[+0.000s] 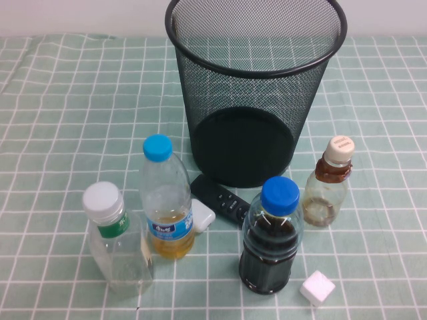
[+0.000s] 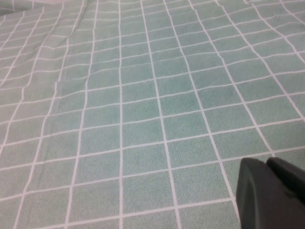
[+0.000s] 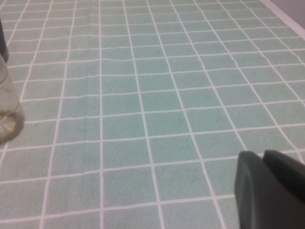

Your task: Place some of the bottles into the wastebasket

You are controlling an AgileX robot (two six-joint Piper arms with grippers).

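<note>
The black wire-mesh wastebasket (image 1: 255, 87) stands upright at the back middle of the table. A clear white-capped bottle with a green neck label (image 1: 117, 240) stands at the front left. A squat clear bottle with a cream cap and brown neck band (image 1: 328, 183) stands at the right of the wastebasket's base. Neither arm shows in the high view. My left gripper (image 2: 269, 164) is shut and empty over bare cloth. My right gripper (image 3: 263, 157) is shut and empty over the cloth; a clear bottle's lower part (image 3: 7, 107) shows at the edge of its view.
A blue-capped bottle of yellow liquid (image 1: 165, 200) and a blue-capped bottle of dark liquid (image 1: 270, 240) stand at the front. A black remote (image 1: 220, 200) and a small white object (image 1: 202, 216) lie between them. A white cube (image 1: 317, 288) lies at the front right. A green checked cloth (image 1: 60, 100) covers the table.
</note>
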